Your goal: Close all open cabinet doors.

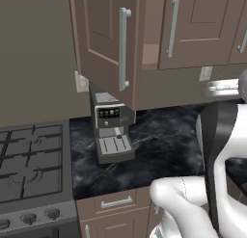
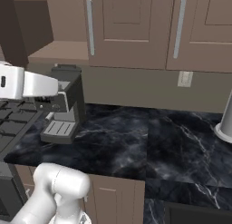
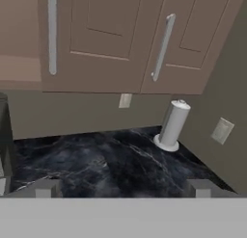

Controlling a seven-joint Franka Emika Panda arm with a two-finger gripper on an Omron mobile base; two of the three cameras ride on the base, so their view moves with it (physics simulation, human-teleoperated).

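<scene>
One cabinet door stood swung out from the wall cabinets above the coffee machine, its face and long bar handle turned toward the left base camera, while the neighbouring door to its right lay flush and shut. From the right base view the opened cabinet showed a bare shelf floor with nothing visible on it, though only a slice of the interior could be seen. The door was likely a stiff, fairly light hinged panel that would swing freely, so a flat push on its outer face near the handle edge, far from the hinges, should serve better than a grasp; the smooth metal bar would probably be slippery to pinch. The gripper hung over the dark marble counter, its two fingertips set wide apart and holding nothing, pointed toward two closed doors and a paper towel roll standing upright in the corner. The arm seemed well to the right of the open door.
</scene>
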